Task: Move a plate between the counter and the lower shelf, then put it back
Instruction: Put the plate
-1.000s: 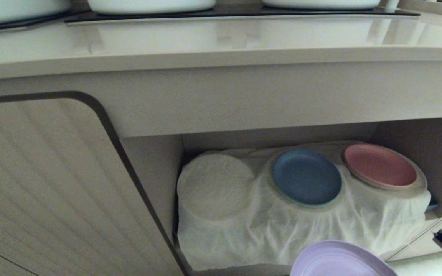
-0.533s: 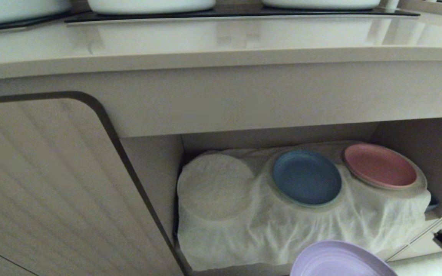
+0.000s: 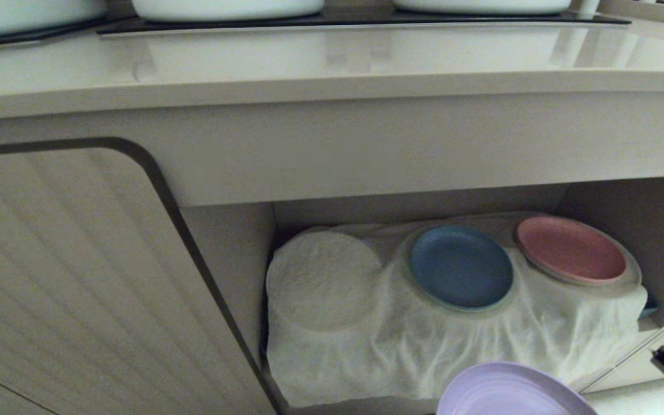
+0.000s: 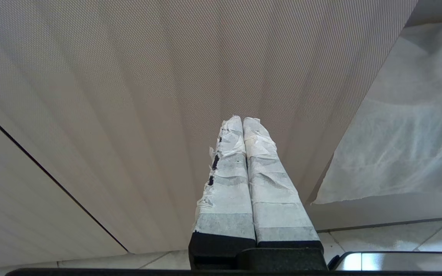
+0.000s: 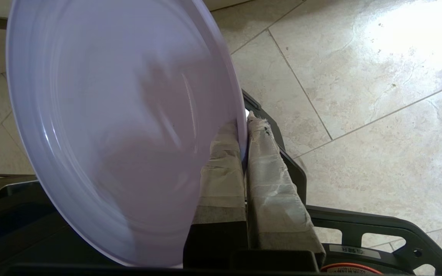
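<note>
Head view: the counter (image 3: pixel 332 63) runs across the top, with white pots on its black hob panel. Below it the lower shelf (image 3: pixel 626 202) is draped with a white cloth (image 3: pixel 453 346) that forms three round mounds. The left mound (image 3: pixel 323 279) is bare; a blue plate (image 3: pixel 460 266) sits on the middle one and a pink plate (image 3: pixel 571 249) on the right one. The lilac plate (image 3: pixel 510 392) shows at the bottom edge, in front of the shelf and not on it.

Left wrist view: the left pincer (image 4: pixel 243 122) has its taped fingers pressed together, holding nothing, facing the ribbed cabinet door (image 4: pixel 129 96). It appears parked.

Right wrist view: the right pincer (image 5: pixel 244 126) is clamped on the rim of the lilac plate (image 5: pixel 121 126), which is held tilted, above the tiled floor (image 5: pixel 359 76).

Assessment: the plate is in transit between counter and shelf; which leg of the task this is cannot be told. If bound for the shelf, the bare left mound is the likely seat. The next move calls for levelling the plate and clearing the shelf opening without snagging the cloth.
</note>
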